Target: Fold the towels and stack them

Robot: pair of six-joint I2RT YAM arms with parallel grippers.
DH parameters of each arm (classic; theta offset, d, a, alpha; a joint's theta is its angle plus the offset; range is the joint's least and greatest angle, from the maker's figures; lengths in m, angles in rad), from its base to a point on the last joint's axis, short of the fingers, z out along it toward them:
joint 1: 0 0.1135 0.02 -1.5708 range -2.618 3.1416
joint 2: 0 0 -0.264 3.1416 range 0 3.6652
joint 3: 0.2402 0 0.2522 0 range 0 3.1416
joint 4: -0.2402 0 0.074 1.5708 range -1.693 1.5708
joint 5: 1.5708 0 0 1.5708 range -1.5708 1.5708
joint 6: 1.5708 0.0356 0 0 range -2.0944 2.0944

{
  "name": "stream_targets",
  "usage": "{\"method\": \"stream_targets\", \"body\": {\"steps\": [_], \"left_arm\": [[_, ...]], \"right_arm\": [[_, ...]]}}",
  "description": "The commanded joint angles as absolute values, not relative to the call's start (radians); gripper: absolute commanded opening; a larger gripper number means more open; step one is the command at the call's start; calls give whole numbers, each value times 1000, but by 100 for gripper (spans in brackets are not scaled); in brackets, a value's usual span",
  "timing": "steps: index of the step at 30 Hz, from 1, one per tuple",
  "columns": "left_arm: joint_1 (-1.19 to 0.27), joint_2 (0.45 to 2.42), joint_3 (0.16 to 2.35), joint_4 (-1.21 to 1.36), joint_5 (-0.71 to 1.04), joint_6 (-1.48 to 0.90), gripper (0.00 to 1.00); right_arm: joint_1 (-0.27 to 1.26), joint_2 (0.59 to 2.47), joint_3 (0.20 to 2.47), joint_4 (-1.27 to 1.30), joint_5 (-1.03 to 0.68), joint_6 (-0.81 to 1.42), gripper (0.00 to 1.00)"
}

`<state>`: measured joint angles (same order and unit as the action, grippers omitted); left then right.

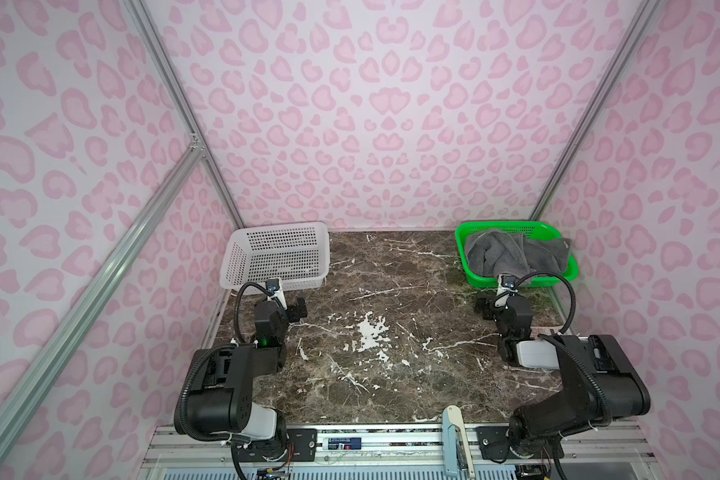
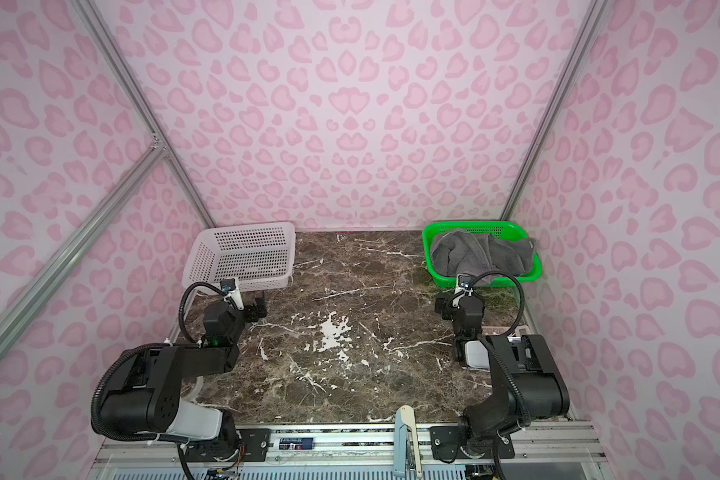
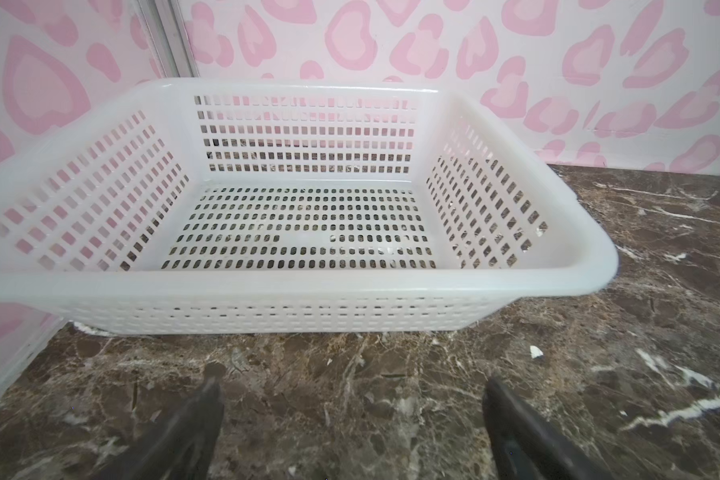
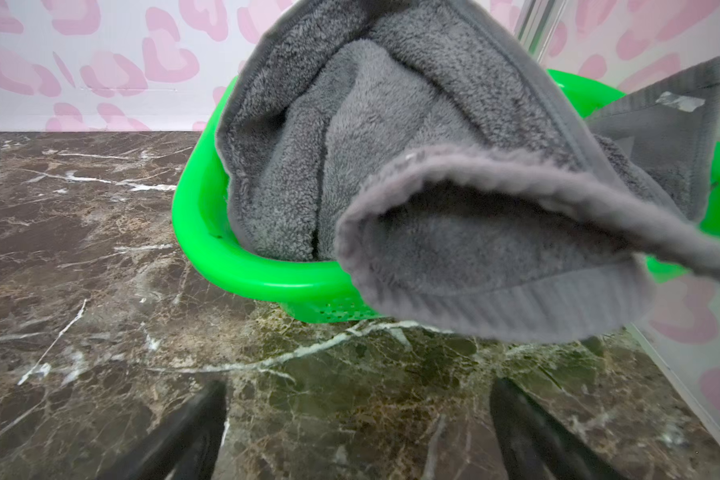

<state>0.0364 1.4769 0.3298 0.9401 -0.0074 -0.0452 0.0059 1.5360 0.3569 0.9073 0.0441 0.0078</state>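
Note:
A dark grey towel (image 1: 516, 255) (image 2: 481, 253) lies bunched in the green basket (image 1: 463, 239) (image 2: 429, 239) at the back right of the marble table. One fold of this towel (image 4: 474, 232) hangs over the green basket's (image 4: 225, 257) near rim. My right gripper (image 1: 481, 305) (image 2: 441, 307) (image 4: 358, 388) hovers low over the table just in front of that basket, open and empty, a short way from the hanging fold. My left gripper (image 1: 299, 308) (image 2: 260, 307) (image 3: 352, 386) is open and empty in front of the white basket.
An empty white perforated basket (image 1: 281, 227) (image 2: 246, 226) (image 3: 308, 286) stands at the back left. Pink patterned walls with metal posts close in the table (image 1: 391, 291) on three sides. A pale handle (image 1: 454, 432) sits on the front rail.

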Motion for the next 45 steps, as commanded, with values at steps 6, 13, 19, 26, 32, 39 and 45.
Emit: {"method": "stream_targets", "body": {"steps": [6,13,19,26,32,39,45], "left_arm": [[35,1479,333,978,-7,-46,98],[35,1477,333,976,-7,-46,98],[36,1477,332,977,-7,-46,98],[35,1477,332,977,-6,-46,98],[36,1478,334,976,-6,-46,98],[37,1479,332,975,-6,-47,97],[35,1454,344,940,46,-19,98]], "right_arm": [[6,1535,359,928,43,11,100],[5,1536,359,929,42,12,100],[6,1536,359,928,42,12,100],[4,1538,362,924,43,13,100],[4,1538,362,923,43,14,100],[3,1538,362,925,40,15,100],[-13,1519,315,1006,6,25,98]]}}
